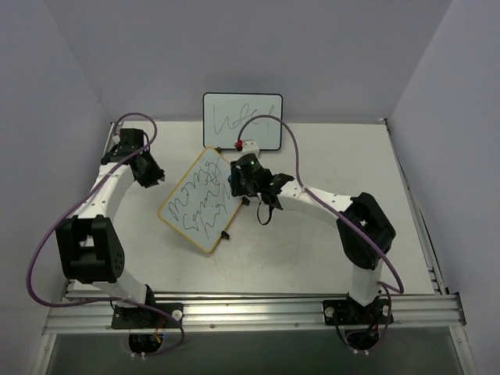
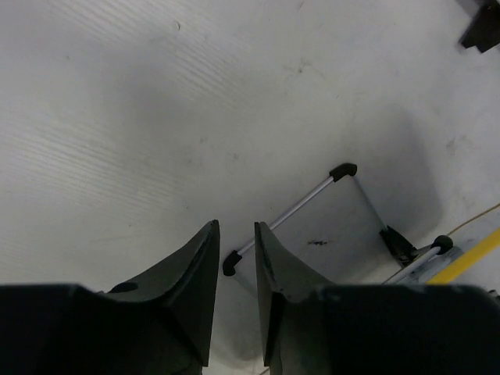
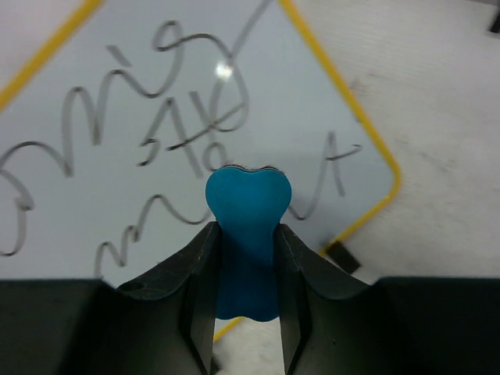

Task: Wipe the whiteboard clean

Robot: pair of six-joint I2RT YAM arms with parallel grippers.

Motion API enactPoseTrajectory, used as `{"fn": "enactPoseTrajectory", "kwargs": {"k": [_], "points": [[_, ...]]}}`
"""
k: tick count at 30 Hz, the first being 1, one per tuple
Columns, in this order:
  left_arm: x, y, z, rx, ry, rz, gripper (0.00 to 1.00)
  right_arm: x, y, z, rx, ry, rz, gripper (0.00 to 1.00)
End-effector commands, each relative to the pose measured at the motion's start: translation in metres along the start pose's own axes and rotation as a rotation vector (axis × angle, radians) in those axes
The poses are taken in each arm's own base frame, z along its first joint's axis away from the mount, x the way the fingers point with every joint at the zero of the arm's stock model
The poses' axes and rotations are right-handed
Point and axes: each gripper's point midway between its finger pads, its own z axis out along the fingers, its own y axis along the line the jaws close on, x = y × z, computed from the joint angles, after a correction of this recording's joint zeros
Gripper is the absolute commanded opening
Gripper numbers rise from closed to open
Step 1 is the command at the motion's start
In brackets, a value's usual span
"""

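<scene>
Down on the whiteboard (image 1: 195, 205) now: propped at a tilt on a wire stand, mid-table, turned on the diagonal. Runs its long axis from far right to near left, with dark scribbles across the whole face.

Poised at that far-right short end with the right gripper (image 1: 244, 181), squeezed firmly onto a blue eraser (image 3: 248, 205) that pokes out past the fingertips. From the wrist view, looking down past the eraser onto handwriting, with a yellow-tan frame corner just to the right and a black clip foot (image 3: 341, 255) beside it. Hard to say whether touching the board or hovering just above it.

So, everything to wipe lies left and nearward from the tool, straight down that long axis. Calls for strokes toward the near-left corner, by the look of it.

Over to the left gripper (image 1: 148, 173): off the board's far-left side, near but apart from it, pinching nothing, with only a narrow slit between the jaws and bare table below. Nearer to the job on the right, plainly.

For room: pale matte surface, open on the board's near side. At the back, against the wall, a black-framed upright board (image 1: 242, 121) just behind the working arm. Worth watching for a light board sliding under the push, with nothing pinning it.
</scene>
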Motion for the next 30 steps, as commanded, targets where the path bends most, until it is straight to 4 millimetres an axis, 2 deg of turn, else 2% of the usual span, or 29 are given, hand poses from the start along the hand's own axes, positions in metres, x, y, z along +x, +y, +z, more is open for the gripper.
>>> {"fn": "enactPoseTrajectory", "kwargs": {"k": [1,2,3,4,5,6,8,9,13,19,23,30], "points": [[0.004,-0.018,0.000,0.103,0.020,-0.036,0.33,-0.040,0.059,-0.018,-0.136,-0.133,0.019,0.09],[0.005,-0.018,-0.001,0.109,0.019,-0.036,0.36,-0.039,0.078,-0.021,-0.171,-0.141,0.010,0.09],[0.004,-0.020,-0.006,0.122,0.007,-0.036,0.48,-0.036,0.086,-0.018,-0.180,-0.143,0.001,0.09],[0.006,-0.020,-0.008,0.130,0.009,-0.031,0.48,-0.035,0.094,-0.019,-0.194,-0.146,-0.004,0.09],[0.006,-0.020,-0.011,0.134,0.007,-0.026,0.44,-0.030,0.107,-0.020,-0.212,-0.142,-0.017,0.09],[0.006,-0.021,-0.014,0.141,0.003,-0.020,0.41,-0.036,0.116,-0.022,-0.231,-0.160,-0.014,0.09],[0.006,-0.023,-0.017,0.153,0.012,-0.013,0.40,-0.032,0.128,-0.019,-0.252,-0.158,-0.021,0.09],[0.007,-0.025,-0.016,0.163,0.020,-0.011,0.37,-0.032,0.140,-0.020,-0.274,-0.165,-0.023,0.09],[0.011,-0.029,-0.014,0.187,0.049,0.002,0.22,-0.029,0.166,-0.019,-0.302,-0.184,-0.050,0.09],[0.018,-0.027,-0.012,0.193,0.067,0.021,0.16,-0.017,0.181,-0.013,-0.283,-0.205,-0.076,0.09],[0.021,-0.032,-0.011,0.214,0.083,0.030,0.12,-0.005,0.181,-0.008,-0.249,-0.220,-0.091,0.08],[0.024,-0.044,-0.012,0.246,0.095,0.063,0.08,0.007,0.166,0.008,-0.164,-0.252,-0.070,0.05]]}}
